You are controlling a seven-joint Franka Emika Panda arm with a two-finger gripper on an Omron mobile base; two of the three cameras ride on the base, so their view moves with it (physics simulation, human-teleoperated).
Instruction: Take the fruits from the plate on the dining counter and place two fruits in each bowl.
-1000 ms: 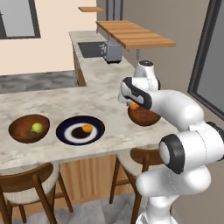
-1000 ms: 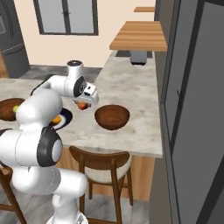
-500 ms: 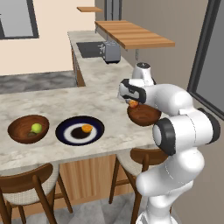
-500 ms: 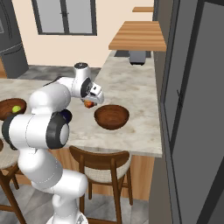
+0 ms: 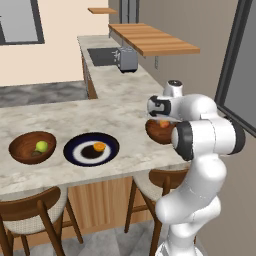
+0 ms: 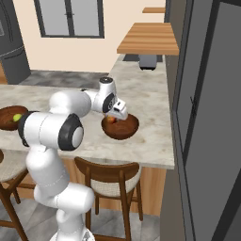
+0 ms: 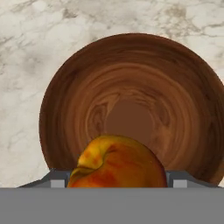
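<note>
One red fruit (image 7: 117,162), roundish, sits clamped in the gripper (image 5: 163,121) above a bowl (image 7: 131,105).

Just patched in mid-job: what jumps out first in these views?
The end effector hangs over the right-hand wooden bowl on the dining counter, gripping a red fruit above its bare hollow. Further left, an orange fruit sits on the navy plate, and a yellow-green fruit lies in the other bowl.

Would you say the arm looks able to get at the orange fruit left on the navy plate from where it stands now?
Probably yes, but not at once: the pincer holds a red fruit over the right-hand bowl. Bare counter lies between it and the orange fruit on the plate.
</note>
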